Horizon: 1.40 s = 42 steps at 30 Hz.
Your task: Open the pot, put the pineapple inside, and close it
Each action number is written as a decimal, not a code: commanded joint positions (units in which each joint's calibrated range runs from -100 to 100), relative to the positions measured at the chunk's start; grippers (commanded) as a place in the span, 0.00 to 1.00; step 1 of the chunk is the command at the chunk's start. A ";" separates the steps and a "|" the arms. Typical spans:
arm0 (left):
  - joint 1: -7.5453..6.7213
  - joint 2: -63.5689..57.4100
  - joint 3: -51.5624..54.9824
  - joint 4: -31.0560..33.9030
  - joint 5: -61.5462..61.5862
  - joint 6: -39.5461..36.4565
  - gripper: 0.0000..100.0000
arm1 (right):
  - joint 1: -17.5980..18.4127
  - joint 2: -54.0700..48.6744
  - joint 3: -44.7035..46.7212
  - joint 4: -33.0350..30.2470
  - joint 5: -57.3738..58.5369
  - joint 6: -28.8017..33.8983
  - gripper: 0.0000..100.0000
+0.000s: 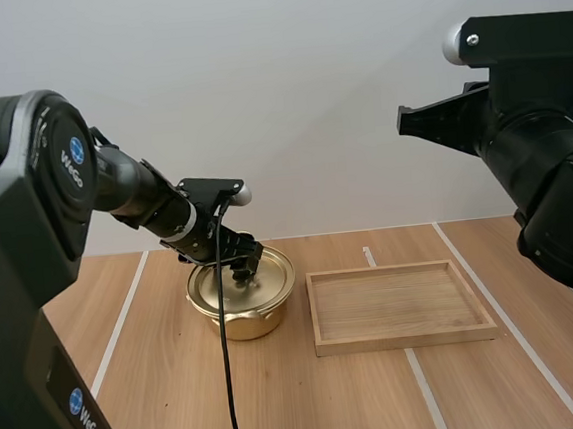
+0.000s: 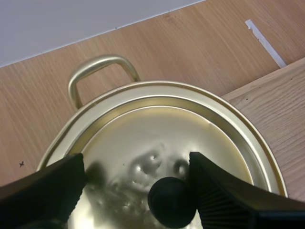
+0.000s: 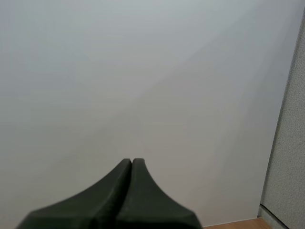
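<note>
Two end effectors for you: left end effector [image 2: 136, 162] spread wide astride black round knob [image 2: 171, 202] atop lidded round gold metal pot [image 1: 246, 323], which sits on wooden table [image 1: 313, 403]; right end effector [image 3: 132, 164] pressed together, empty.

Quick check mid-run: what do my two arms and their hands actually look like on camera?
Both arms are bulky, rounded black and dark-grey casings. The left arm carries round blue badges with white lettering; the right arm has a white cap on top. The left hand and right hand each have two black wedge-shaped fingers, the left's ribbed inside.
</note>
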 commanded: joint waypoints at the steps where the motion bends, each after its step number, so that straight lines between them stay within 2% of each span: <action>1: 0.09 -1.41 -0.95 1.83 1.44 -1.15 1.00 | -0.20 -0.56 0.00 0.12 -0.16 0.00 0.00; 10: 0.09 -12.87 -4.90 1.51 0.21 -6.01 1.00 | -0.20 -0.56 0.00 0.12 -0.16 0.00 0.00; 23: 0.09 -39.73 -5.20 1.51 -16.36 -7.50 1.00 | -0.20 -0.68 0.00 0.12 -0.12 0.00 0.00; 30: 0.28 -51.77 -5.20 1.51 -15.68 -8.77 1.00 | -0.20 -0.83 -0.29 0.12 -0.12 0.00 0.00; 31: 0.28 -53.51 -5.03 1.51 -15.49 -9.09 0.97 | -0.20 -1.26 -0.30 0.12 -0.12 0.00 0.00; 33: 0.28 -56.48 -5.03 1.51 -14.45 -9.81 0.84 | -0.20 -2.44 -0.30 0.12 1.22 0.00 0.00; 38: 0.28 -63.61 -5.03 3.17 -9.95 -13.22 0.39 | -0.20 -7.77 -0.30 0.12 8.18 0.00 0.00; 40: 0.28 -65.75 -5.03 6.00 -7.73 -15.52 0.22 | -0.20 -9.86 -0.30 0.12 11.11 0.00 0.00; 42: 0.28 -67.78 -5.03 10.45 -5.94 -18.98 0.09 | -0.20 -11.37 -0.30 0.12 11.91 0.00 0.00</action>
